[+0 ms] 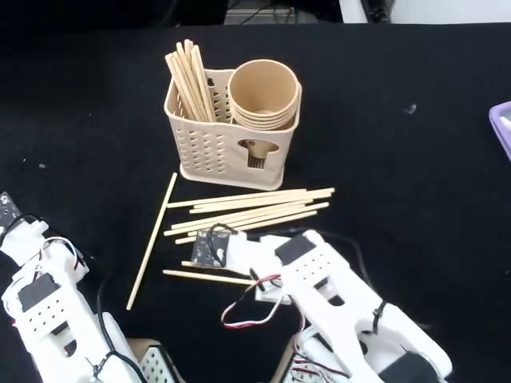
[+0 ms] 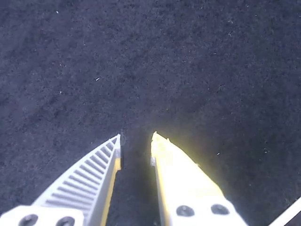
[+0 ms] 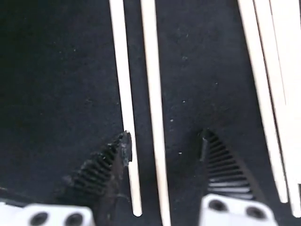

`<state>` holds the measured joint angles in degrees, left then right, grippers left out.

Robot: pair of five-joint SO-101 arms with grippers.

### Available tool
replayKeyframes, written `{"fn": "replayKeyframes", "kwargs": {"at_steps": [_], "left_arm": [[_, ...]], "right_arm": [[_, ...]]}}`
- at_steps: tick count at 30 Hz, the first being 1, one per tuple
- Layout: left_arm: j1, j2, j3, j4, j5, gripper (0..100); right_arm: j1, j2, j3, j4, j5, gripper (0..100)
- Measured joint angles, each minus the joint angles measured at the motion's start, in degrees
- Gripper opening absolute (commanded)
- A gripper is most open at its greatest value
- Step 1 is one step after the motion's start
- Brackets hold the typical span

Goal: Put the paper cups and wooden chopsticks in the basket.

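Observation:
A beige perforated basket (image 1: pixel 206 148) stands at the back middle of the table. It holds a stack of paper cups (image 1: pixel 263 94) and a bunch of wooden chopsticks (image 1: pixel 190 78). Several loose chopsticks (image 1: pixel 251 209) lie in front of it, and a single one (image 1: pixel 152 241) lies slanted to their left. My right gripper (image 3: pixel 164 136) is open low over the cloth, straddling two more chopsticks (image 3: pixel 151 94); one of them touches a finger (image 3: pixel 120 150). The high view shows this pair (image 1: pixel 204 277) beside the right wrist (image 1: pixel 209 247). My left gripper (image 2: pixel 136 139) hangs over bare black cloth, slightly open with nothing between its fingers.
A black cloth (image 1: pixel 399 199) covers the table. A purple object (image 1: pixel 501 124) pokes in at the right edge. The left arm (image 1: pixel 40 299) sits at the front left corner, and the right arm (image 1: pixel 335 295) stretches in from the front middle.

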<state>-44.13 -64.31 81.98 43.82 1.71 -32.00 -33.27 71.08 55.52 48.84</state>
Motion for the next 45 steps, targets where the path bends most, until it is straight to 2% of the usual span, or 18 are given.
{"fn": "replayKeyframes", "kwargs": {"at_steps": [5,9,15,23,28,35,39,45], "left_arm": [[0.00,0.00,0.00,0.00,-0.18,12],[0.09,0.00,0.00,0.00,-0.18,12],[0.09,0.00,0.00,0.00,-0.18,12],[0.09,0.00,0.00,0.00,-0.18,12],[0.09,0.00,0.00,0.00,-0.18,12],[0.09,0.00,0.00,0.00,-0.18,12],[0.09,0.00,0.00,0.00,-0.18,12],[0.09,0.00,0.00,0.00,-0.18,12]], "right_arm": [[0.35,-0.35,1.67,-0.44,2.55,16.0],[0.35,-0.70,1.58,-0.44,2.73,0.5],[0.44,0.09,0.97,-0.26,2.73,1.1],[0.44,0.26,-5.19,8.18,2.81,1.1],[0.35,-2.64,-13.71,15.30,-2.64,1.1],[0.35,-18.90,-31.38,24.35,-10.02,1.1],[0.35,-26.55,-39.12,16.09,-17.49,1.1],[0.26,-22.77,-38.07,-12.75,-34.99,1.1]]}}
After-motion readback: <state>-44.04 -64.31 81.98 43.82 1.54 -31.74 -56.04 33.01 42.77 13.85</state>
